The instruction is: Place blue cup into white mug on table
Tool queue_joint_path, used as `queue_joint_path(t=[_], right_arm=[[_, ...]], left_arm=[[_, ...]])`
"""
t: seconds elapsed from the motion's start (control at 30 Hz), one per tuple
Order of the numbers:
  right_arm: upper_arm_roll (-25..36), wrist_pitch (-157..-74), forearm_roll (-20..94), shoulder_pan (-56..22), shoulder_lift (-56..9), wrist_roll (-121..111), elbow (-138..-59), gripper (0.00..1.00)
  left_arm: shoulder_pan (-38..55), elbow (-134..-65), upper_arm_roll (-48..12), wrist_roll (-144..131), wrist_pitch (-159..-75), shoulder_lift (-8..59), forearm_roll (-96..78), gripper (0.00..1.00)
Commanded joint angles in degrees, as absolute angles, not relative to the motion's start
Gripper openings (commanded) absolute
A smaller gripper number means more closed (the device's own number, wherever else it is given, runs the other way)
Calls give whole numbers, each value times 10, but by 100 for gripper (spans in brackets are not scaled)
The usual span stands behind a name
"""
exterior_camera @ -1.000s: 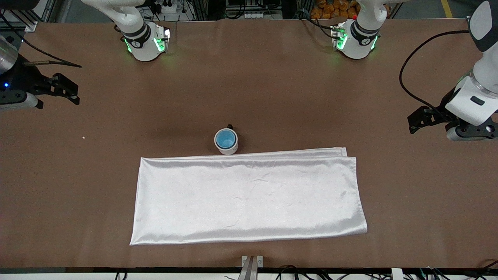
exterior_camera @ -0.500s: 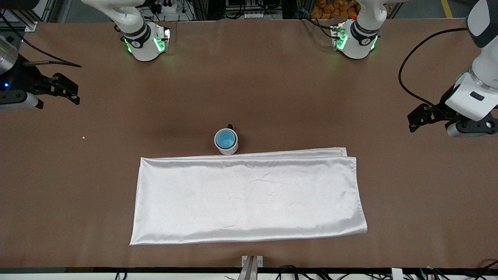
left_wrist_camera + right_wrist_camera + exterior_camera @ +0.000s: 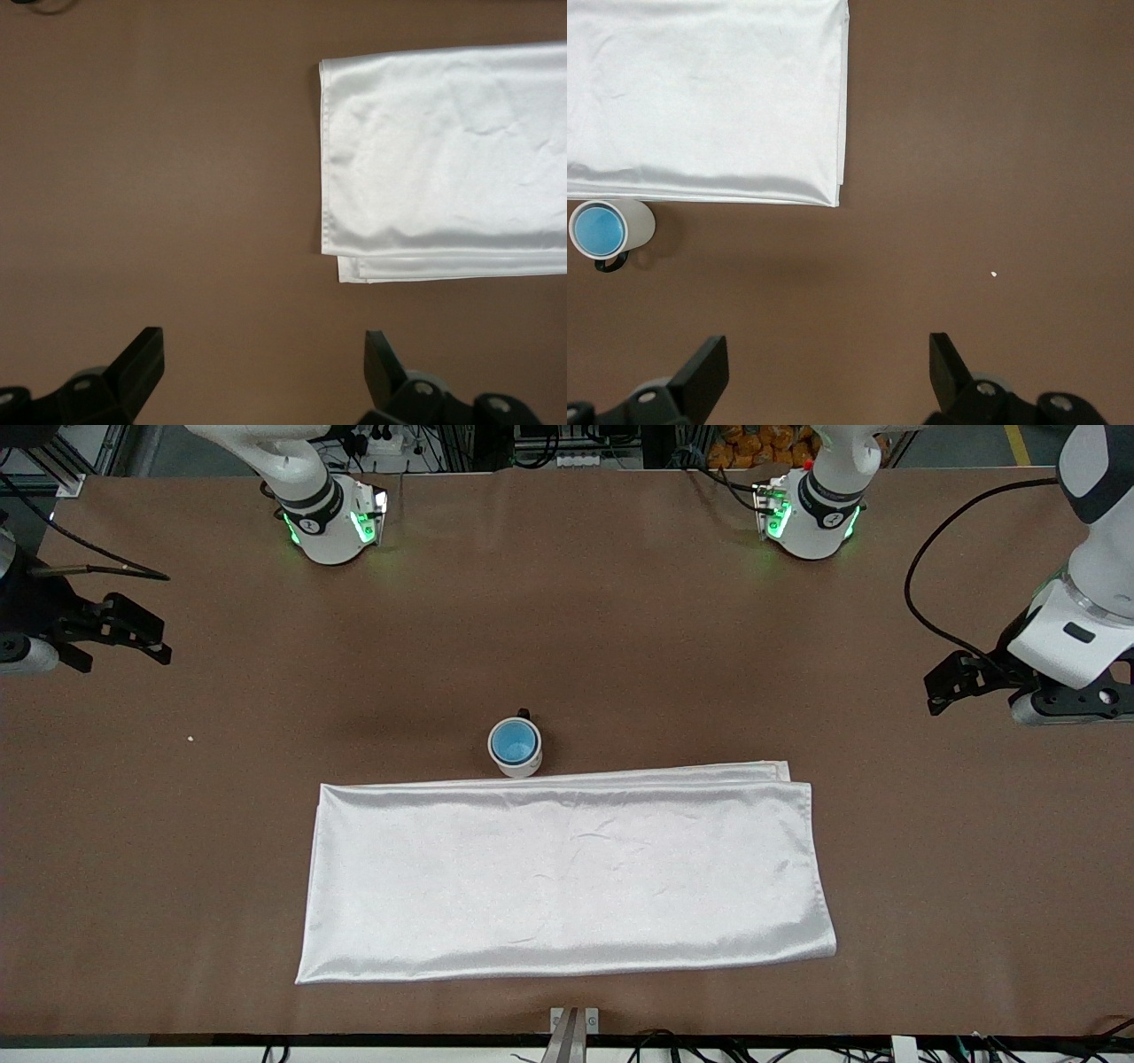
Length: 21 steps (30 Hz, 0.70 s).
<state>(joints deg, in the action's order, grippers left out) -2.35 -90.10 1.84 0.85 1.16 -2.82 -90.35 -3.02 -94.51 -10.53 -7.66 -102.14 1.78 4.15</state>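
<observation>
The blue cup (image 3: 514, 742) already sits inside the white mug (image 3: 516, 748), which stands upright on the brown table (image 3: 620, 646) near its middle, well in from every edge and touching the farther long edge of the white satin cloth (image 3: 567, 877). Judged from this, the placing step is done and what is in hand is the retreat of the arms; nothing more seems needed than parking them clear, and no further grasp is called for.

The left gripper (image 3: 941, 688) hangs over bare table close to the edge at the left arm's end, fingers (image 3: 142, 354) spread wide and empty. The right gripper (image 3: 133, 633) hangs over bare table in from the edge at the right arm's end, also spread wide and holding nothing; its wrist view shows the mug and cup (image 3: 600, 227) well apart from its fingers (image 3: 707, 363).

Both vessels stand with their long axes vertical and mouths facing up, the cup nested concentrically so only its blue interior and rim show within the mug's white rim. The mug's black handle (image 3: 524, 713) points toward the robots' edge of the table, away from the cloth. A tiny pale speck (image 3: 190, 738) lies on the table toward the right arm's end.
</observation>
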Motion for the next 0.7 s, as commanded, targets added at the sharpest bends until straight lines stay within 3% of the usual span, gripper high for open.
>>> queue_joint_path(t=[0.0,0.67], right_arm=[[-25,-894,32,12,13,-18,-900,100],[-25,-890,31,12,11,-18,-900,100]], left_arm=[[-33,-947,-104,-56,-1010,1,25,100],[-32,-900,-104,-66,-950,0,25,100]])
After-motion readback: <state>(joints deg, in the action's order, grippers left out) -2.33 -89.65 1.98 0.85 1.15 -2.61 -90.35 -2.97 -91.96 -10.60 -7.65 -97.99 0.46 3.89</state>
